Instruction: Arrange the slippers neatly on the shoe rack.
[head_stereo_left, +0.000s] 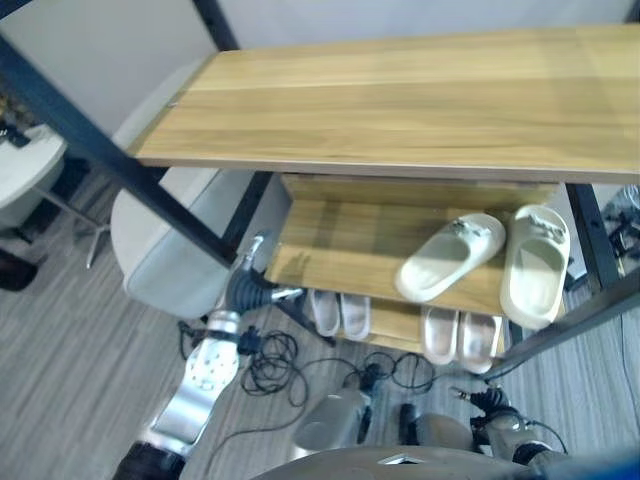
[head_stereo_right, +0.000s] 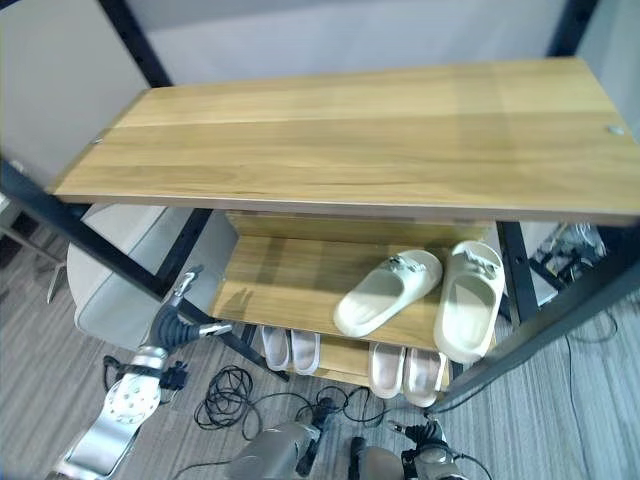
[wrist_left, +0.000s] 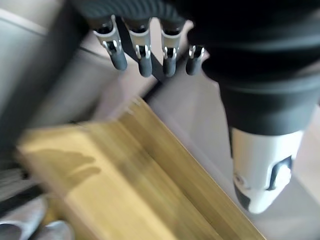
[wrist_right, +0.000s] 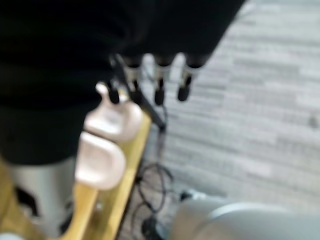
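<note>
Two cream slippers lie on the rack's middle shelf (head_stereo_left: 330, 245): one (head_stereo_left: 452, 254) turned askew with its toe towards the rack's right, the other (head_stereo_left: 536, 262) straight, its heel over the front edge. On the bottom shelf a pale grey pair (head_stereo_left: 338, 313) and a pink pair (head_stereo_left: 459, 336) stand side by side. My left hand (head_stereo_left: 248, 285) hovers open by the middle shelf's left front corner, holding nothing. My right hand (wrist_right: 159, 75) hangs low in front of the rack, fingers straight and empty, with the pink pair (wrist_right: 102, 150) just beyond them.
The bare wooden top shelf (head_stereo_left: 420, 100) overhangs the lower shelves. Black frame posts (head_stereo_left: 130, 170) run diagonally at the left and right. A pale grey chair (head_stereo_left: 165, 255) stands left of the rack, a round white table (head_stereo_left: 25, 170) further left.
</note>
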